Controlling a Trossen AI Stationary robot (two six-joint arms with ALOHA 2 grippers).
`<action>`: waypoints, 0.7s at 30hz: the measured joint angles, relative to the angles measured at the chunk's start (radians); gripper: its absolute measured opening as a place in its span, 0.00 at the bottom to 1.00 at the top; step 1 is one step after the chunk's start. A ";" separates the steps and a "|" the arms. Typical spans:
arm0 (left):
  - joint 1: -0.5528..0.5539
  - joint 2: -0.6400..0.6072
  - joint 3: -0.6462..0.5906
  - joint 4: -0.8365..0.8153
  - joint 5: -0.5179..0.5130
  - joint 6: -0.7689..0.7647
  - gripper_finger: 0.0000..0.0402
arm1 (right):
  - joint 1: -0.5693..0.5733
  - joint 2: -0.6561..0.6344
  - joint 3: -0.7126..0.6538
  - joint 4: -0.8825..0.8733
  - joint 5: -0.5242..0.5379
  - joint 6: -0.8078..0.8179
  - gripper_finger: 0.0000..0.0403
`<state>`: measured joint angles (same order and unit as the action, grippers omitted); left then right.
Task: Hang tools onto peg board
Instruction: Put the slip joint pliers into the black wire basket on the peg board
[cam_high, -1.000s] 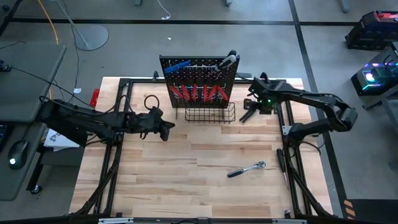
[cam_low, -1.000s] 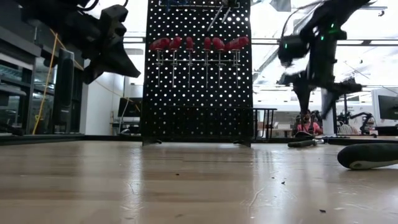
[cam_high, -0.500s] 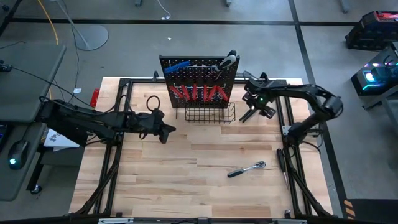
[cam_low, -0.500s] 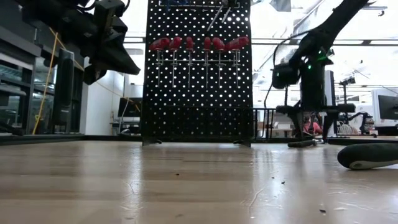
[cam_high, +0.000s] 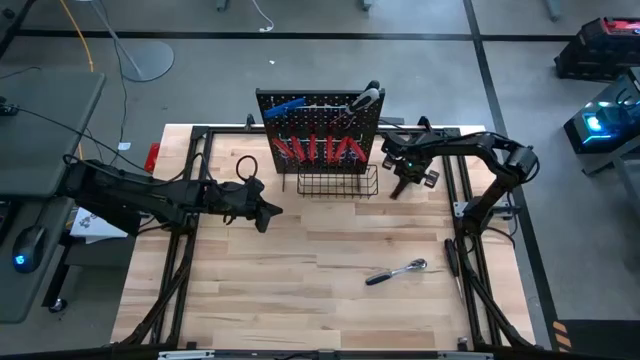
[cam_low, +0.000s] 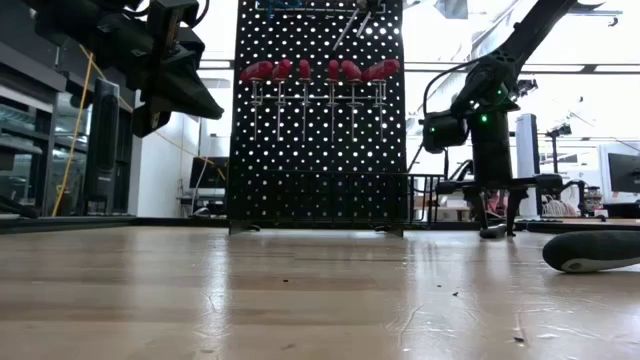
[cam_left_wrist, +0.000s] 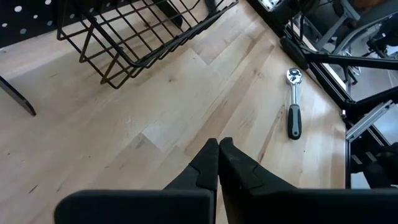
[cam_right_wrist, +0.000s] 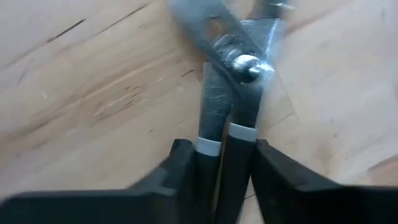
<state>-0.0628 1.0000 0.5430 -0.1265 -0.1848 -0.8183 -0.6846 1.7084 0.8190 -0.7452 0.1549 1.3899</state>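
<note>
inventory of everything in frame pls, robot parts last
peg board: 1, black, upright at table's far edge
wire basket: 1, black, at board's base
screwdrivers: several, red handles, hung in a row on board
blue tool: 1, blue, board's top left
ratchet: 1, chrome, lying on table
pliers: 1, silver, dark handles, in right end effector
table: 1, light wood
left end effector: shut, empty, left of board
right end effector: shut on pliers, right of basket

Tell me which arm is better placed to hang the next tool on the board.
Right. Its gripper already clamps the pliers beside the peg board. The left gripper is shut, holding nothing, over bare table.
</note>
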 joint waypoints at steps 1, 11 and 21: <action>0.000 0.000 0.000 0.000 0.000 0.001 0.00 | 0.007 0.000 0.000 -0.002 0.005 -0.032 0.25; 0.000 -0.019 0.001 -0.001 0.000 0.026 0.00 | 0.084 -0.116 -0.023 -0.116 -0.021 -0.152 0.23; 0.001 -0.054 0.002 0.014 -0.007 0.062 0.00 | 0.180 -0.402 -0.023 -0.267 0.042 -0.123 0.00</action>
<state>-0.0620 0.9463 0.5446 -0.1124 -0.1921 -0.7566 -0.5042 1.3067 0.7956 -1.0126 0.1965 1.2668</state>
